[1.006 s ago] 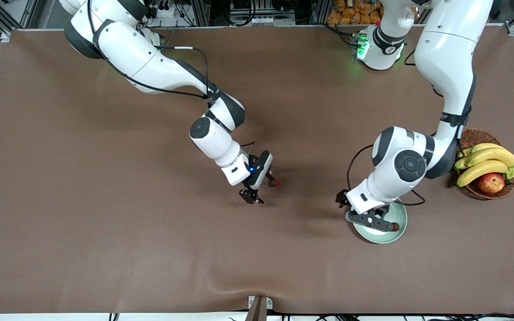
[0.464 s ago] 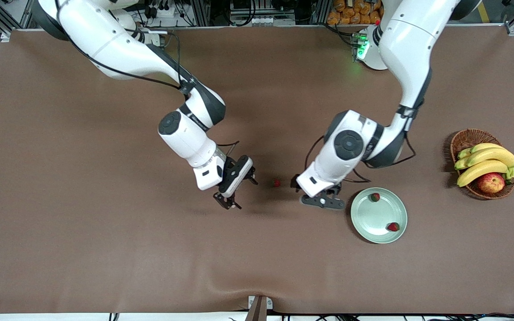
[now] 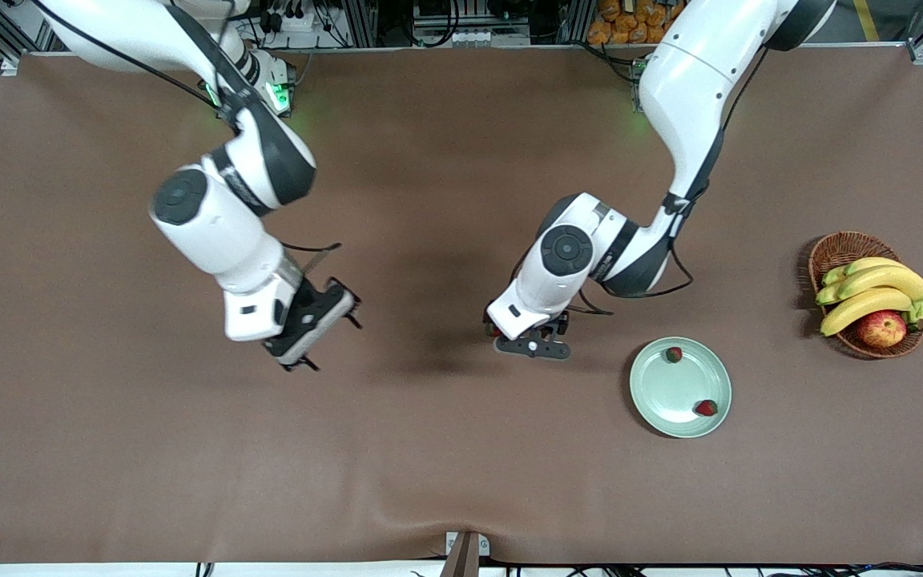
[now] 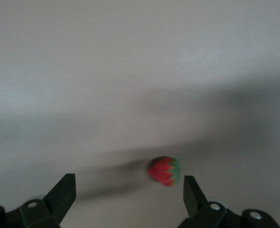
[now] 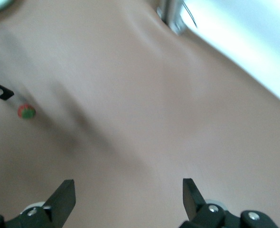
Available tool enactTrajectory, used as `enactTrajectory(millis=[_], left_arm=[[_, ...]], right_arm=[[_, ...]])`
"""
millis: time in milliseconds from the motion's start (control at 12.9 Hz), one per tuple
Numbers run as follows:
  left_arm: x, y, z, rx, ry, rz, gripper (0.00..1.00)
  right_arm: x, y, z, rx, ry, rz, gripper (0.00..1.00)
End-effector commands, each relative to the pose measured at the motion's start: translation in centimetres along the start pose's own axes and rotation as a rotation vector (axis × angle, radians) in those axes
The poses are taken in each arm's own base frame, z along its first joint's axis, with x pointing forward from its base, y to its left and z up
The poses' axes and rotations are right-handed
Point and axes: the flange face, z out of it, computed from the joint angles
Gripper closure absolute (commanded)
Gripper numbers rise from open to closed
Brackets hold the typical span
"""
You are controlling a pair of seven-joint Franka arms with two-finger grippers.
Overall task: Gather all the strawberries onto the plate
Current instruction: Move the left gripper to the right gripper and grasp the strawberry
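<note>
With two strawberries (image 3: 673,354) on the plate (image 3: 654,401), the last berry (image 4: 164,171) lies on the surface under the left tool (image 3: 531,346), spread wide. Descending off-center could nudge it away. The right tool (image 3: 311,327), also spread, waits.

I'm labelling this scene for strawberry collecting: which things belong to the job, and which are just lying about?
Job:
- plate
- two strawberries on it
- third strawberry on the table, under the open left end effector
- right end effector, open, over bare table

Lying about:
- wicker basket
- bananas
- apple
</note>
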Motion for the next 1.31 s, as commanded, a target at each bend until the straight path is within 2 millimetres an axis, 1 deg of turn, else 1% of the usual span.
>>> enactTrajectory(millis=[0, 77, 309, 387, 541, 619, 696, 773, 851, 928, 1083, 1160, 1238], left_arm=[[0.6, 2.3, 0.5, 0.012, 0.048, 0.003, 0.00], [0.6, 2.5, 0.6, 0.008, 0.059, 0.008, 0.00], [-0.1, 3.8, 0.5, 0.023, 0.088, 0.060, 0.00], [-0.3, 3.9, 0.7, 0.044, 0.097, 0.078, 0.00], [-0.4, 4.0, 0.7, 0.060, 0.108, 0.060, 0.00], [-0.8, 4.2, 1.3, 0.066, 0.099, 0.065, 0.00], [-1.2, 4.1, 2.2, 0.072, 0.087, 0.067, 0.00], [-1.4, 3.5, 3.0, 0.080, 0.072, 0.065, 0.00], [-1.5, 2.9, 3.5, 0.088, 0.061, 0.064, 0.05], [-1.6, 2.5, 4.2, 0.096, 0.049, 0.061, 0.10], [-1.3, 1.6, 4.9, 0.102, 0.039, 0.052, 0.20], [-1.3, 1.7, 4.9, 0.101, 0.040, 0.052, 0.26], [-1.2, 1.8, 4.9, 0.101, 0.041, 0.051, 0.29]], right_arm=[[-3.1, 0.1, -5.4, -0.039, -0.112, 0.120, 0.00], [-4.6, 1.9, -7.0, -0.058, -0.157, 0.168, 0.00], [-8.8, 7.6, -10.6, -0.099, -0.227, 0.295, 0.00], [-10.1, 8.7, -11.6, -0.098, -0.254, 0.329, 0.00], [-12.5, 10.2, -14.7, -0.055, -0.270, 0.426, 0.00], [-13.7, 11.5, -15.8, -0.042, -0.255, 0.480, 0.00], [-15.0, 12.8, -16.4, -0.040, -0.263, 0.518, 0.00], [-16.0, 13.7, -17.7, -0.035, -0.272, 0.546, 0.00], [-17.0, 14.1, -19.0, -0.028, -0.288, 0.571, 0.00], [-17.8, 14.2, -19.6, -0.021, -0.312, 0.614, 0.00], [-17.9, 13.0, -21.5, -0.011, -0.371, 0.719, 0.00], [-17.7, 12.4, -22.4, -0.013, -0.392, 0.762, 0.00], [-17.5, 11.8, -23.4, -0.015, -0.396, 0.777, 0.00]])
